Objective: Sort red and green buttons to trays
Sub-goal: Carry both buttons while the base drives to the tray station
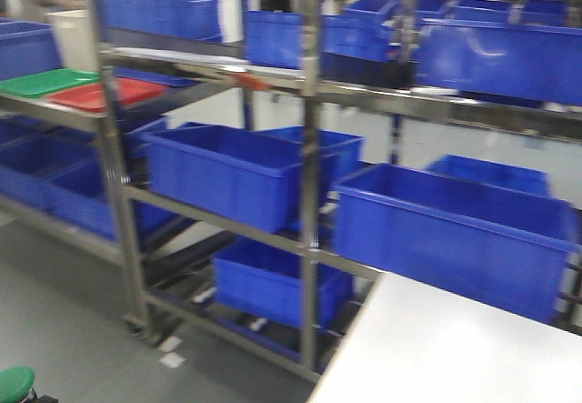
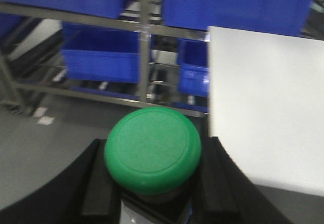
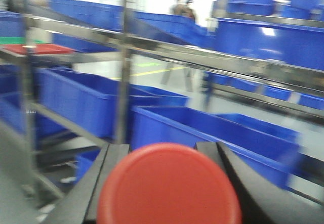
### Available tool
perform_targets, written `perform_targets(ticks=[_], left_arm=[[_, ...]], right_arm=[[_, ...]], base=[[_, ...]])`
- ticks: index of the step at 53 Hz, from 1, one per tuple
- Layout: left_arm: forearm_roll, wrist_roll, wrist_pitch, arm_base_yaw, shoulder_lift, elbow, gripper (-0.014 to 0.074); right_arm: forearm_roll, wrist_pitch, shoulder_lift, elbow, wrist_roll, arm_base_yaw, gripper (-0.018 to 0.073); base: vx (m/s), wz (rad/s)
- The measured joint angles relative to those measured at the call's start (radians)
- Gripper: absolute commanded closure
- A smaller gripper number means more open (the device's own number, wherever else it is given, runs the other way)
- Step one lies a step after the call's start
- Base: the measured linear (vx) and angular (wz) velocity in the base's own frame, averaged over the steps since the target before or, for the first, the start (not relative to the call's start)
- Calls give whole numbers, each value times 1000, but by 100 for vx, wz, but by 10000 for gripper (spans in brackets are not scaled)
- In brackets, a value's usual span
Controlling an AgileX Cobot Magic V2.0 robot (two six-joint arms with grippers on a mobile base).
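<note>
My left gripper [image 2: 152, 183] is shut on the green button [image 2: 152, 149], its black fingers [image 2: 98, 183] pressing the switch body under the domed cap. That green cap also shows at the bottom left of the front view [image 1: 15, 384]. My right gripper [image 3: 164, 183] is shut on the red button [image 3: 168, 188], whose cap fills the space between the fingers. The green tray [image 1: 44, 82] and the red tray [image 1: 102, 95] lie side by side on the rack's upper left shelf. The red tray also shows in the right wrist view [image 3: 38, 48].
A steel rack [image 1: 309, 194] holds several deep blue crates [image 1: 232, 171] on its shelves. A white table [image 1: 455, 348] stands at the front right; it also shows in the left wrist view [image 2: 268, 97]. Grey floor lies at the left. A cream tub [image 1: 73, 35] sits behind the trays.
</note>
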Motion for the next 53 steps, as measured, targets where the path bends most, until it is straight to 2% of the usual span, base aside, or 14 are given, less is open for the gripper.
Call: perform_targets(ticks=[53], left_arm=[[0,0,1,0,0,0,596]], right_arm=[[0,0,0,0,0,0,569]], base=[[14,83]])
